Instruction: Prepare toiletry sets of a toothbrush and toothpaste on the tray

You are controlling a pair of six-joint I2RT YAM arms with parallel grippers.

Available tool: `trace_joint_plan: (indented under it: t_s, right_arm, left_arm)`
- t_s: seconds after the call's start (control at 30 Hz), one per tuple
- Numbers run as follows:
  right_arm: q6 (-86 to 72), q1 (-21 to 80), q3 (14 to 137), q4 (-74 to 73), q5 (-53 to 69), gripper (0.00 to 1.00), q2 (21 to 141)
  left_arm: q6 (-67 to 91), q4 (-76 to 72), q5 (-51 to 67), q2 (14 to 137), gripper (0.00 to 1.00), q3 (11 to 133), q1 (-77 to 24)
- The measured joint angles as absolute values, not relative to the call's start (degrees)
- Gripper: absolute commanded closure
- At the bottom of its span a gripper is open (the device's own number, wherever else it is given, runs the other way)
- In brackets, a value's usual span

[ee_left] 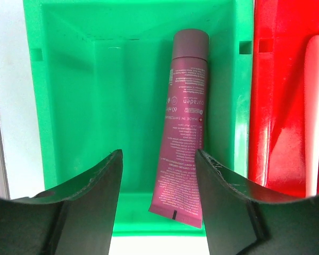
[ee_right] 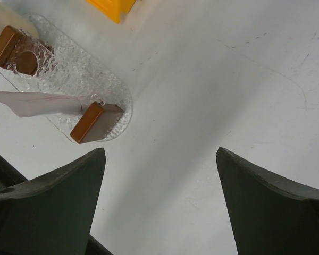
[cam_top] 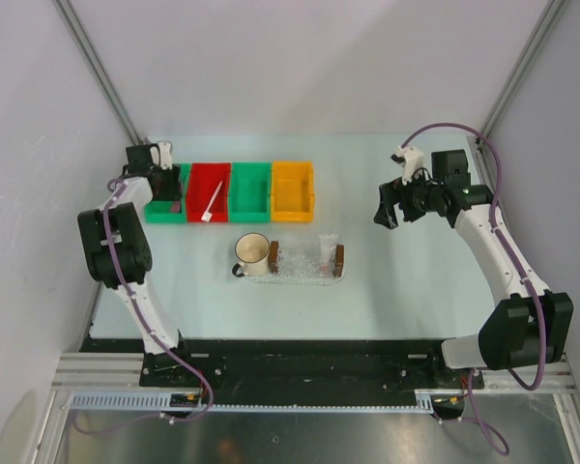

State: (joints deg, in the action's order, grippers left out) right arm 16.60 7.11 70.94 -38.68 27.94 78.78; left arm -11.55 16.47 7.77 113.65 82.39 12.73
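1 toothpaste [ee_left: 183, 127] btwn l gripper [ee_left: 158, 155] jaws

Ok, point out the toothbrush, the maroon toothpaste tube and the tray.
toothbrush [cam_top: 213, 202]: top external view, middle of handle.
toothpaste [ee_left: 183, 122]: left wrist view, printed tube body.
tray [ee_right: 77, 71]: right wrist view, bare clear floor.

Robotics lab test cell; white panel walls [cam_top: 300, 58]; aluminium frame struts [cam_top: 95, 66]; pale table [cam_top: 416, 280]
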Motion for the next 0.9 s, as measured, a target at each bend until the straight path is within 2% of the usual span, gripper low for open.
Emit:
trace_joint_plan:
  t_s: [0.33, 0.7, 0.9]
  right_arm:
    - [16.58, 7.33, 70.94, -38.68, 27.94, 0.1, 78.94]
    - [16.56, 7.42, 70.94, -38.68, 27.94, 0.09, 78.98]
    - [16.53, 7.68, 70.94, -38.65, 27.92, 0.09, 78.98]
  left_arm:
    - [-12.1, 16.73, 7.79, 115.0, 0.41, 83.81, 12.73]
    - [-14.31, 16.6, 6.15, 115.48, 0.33, 84.03, 12.67]
    - [-15.64, 16.32, 5.39, 116.29, 0.32, 84.05, 12.6]
